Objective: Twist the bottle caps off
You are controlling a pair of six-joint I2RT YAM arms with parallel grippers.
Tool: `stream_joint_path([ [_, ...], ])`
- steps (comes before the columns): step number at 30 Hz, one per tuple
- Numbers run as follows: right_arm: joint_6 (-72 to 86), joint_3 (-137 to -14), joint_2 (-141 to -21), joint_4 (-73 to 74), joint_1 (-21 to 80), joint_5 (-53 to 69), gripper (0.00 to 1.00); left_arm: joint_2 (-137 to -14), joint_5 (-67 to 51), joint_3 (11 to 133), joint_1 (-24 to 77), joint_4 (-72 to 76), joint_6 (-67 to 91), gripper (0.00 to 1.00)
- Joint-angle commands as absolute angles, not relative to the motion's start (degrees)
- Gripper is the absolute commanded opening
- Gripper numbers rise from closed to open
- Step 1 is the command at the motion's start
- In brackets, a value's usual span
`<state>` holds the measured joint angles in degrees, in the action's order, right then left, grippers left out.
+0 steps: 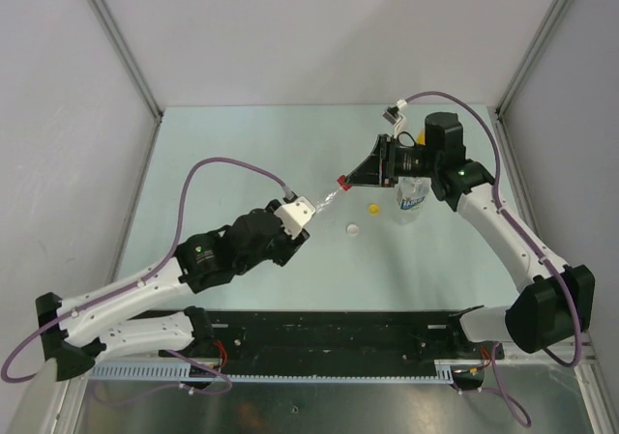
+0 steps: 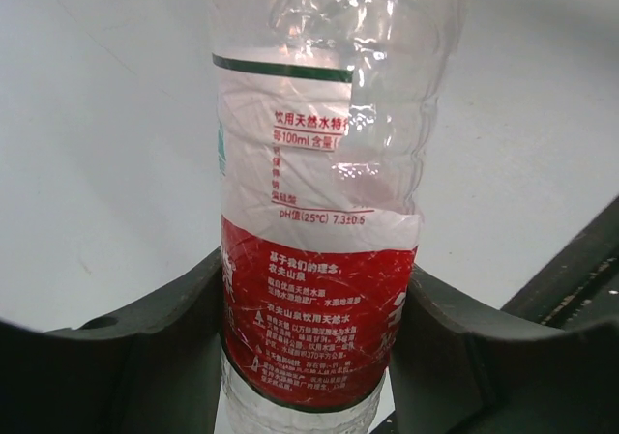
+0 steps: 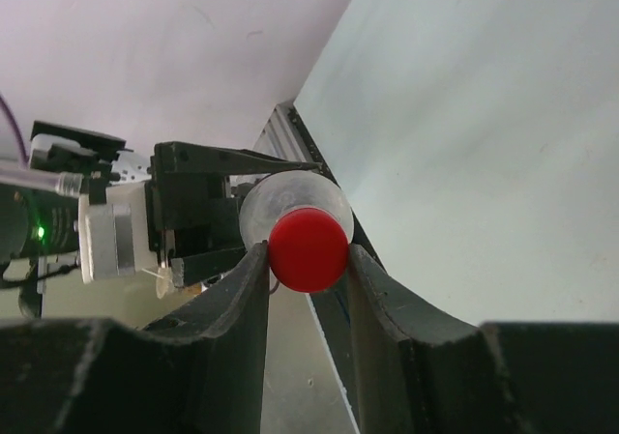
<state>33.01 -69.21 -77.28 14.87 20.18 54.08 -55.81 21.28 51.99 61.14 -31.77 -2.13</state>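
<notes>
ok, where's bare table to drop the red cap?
Bare: far-left corner of the table, between the back wall and the left arm's cable; also the near-right stretch between white cap and right arm. Crowded: mid-table, with yellow cap and blue-label bottle by the right claw.

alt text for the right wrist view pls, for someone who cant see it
A red cap sits pinched between the right gripper's dark jaws, seen end-on. Behind it, the left gripper holds the clear bottle it caps, over a pale table.
</notes>
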Motion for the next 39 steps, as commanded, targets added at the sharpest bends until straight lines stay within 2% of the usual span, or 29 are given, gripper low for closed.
stream_joint_path([
  [1, 32.4, -69.47, -73.73, 9.23, 20.63, 57.71, 0.0, -51.79, 10.06, 54.85, 59.83, -26.27, -3.29, 0.37],
  [19, 25.56, -69.43, -67.47, 7.23, 20.3, 61.82, 0.0, -51.53, -24.98, 54.1, 50.72, -22.86, -0.97, 0.37],
  [39, 17.94, -69.43, -60.76, 4.45, 19.86, 68.93, 0.0, -52.15, -50.6, 55.24, 45.37, -18.07, 3.13, 0.32],
])
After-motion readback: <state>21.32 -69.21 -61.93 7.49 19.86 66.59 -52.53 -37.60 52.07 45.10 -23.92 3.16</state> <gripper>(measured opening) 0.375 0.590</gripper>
